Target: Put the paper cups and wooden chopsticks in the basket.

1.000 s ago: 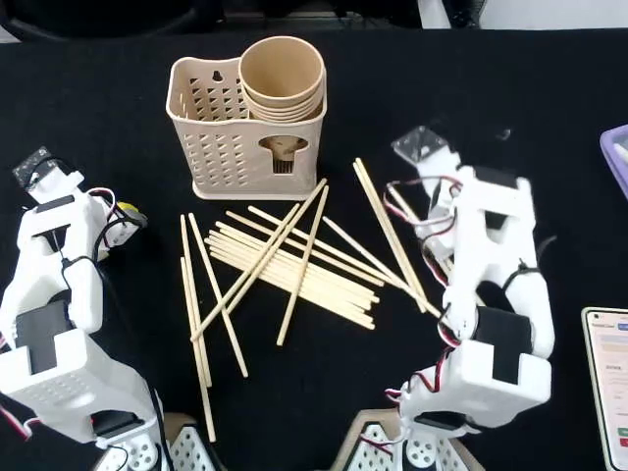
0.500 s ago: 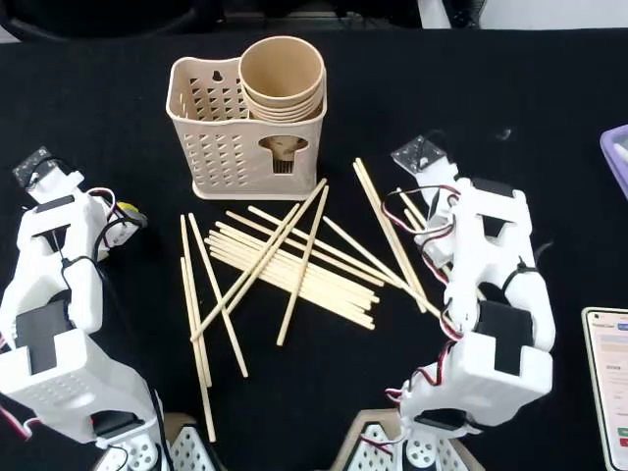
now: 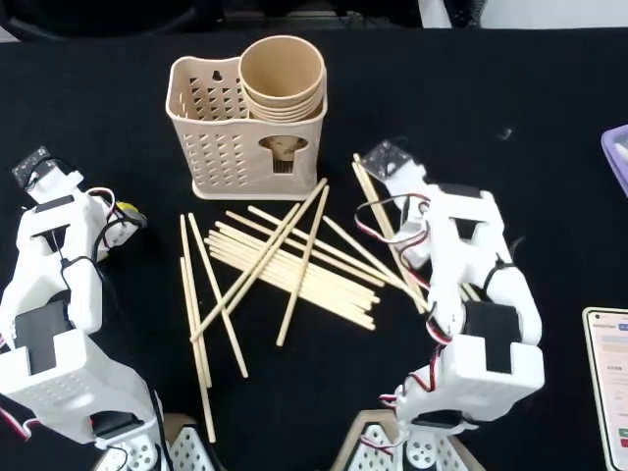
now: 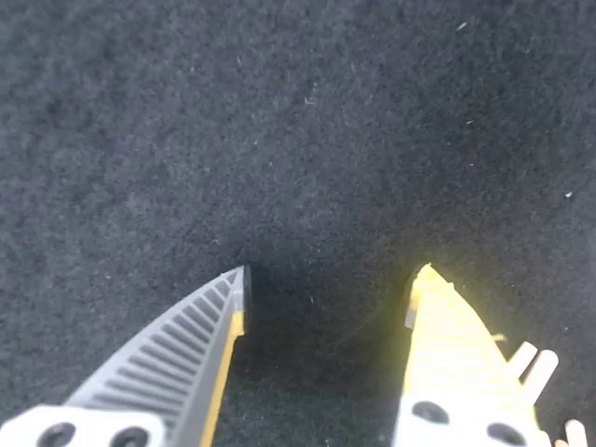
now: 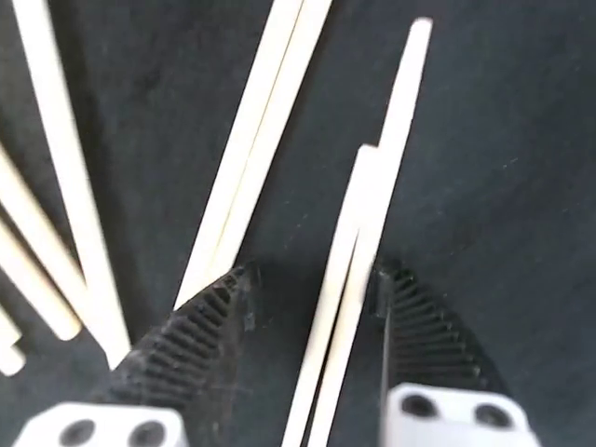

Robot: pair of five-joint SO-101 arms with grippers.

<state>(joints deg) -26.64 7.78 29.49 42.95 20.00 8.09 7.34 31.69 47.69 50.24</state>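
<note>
The right gripper stands spread over the cloth, with 2 chopsticks lying together between its fingers, nearer one finger and not pinched. Another pair lies just outside the other finger. The main pile spreads to this gripper's left. Beyond the pile stands the basket, with stacked cups in 1 compartment. The left gripper is spread too, over bare cloth, well apart from the pile.

Black cloth-covered table. Beige slotted basket stands upright toward far side. Loose wooden chopsticks lie scattered, crisscrossed, just in front of basket. At right edge: flat phone; farther back, corner of purple container.
</note>
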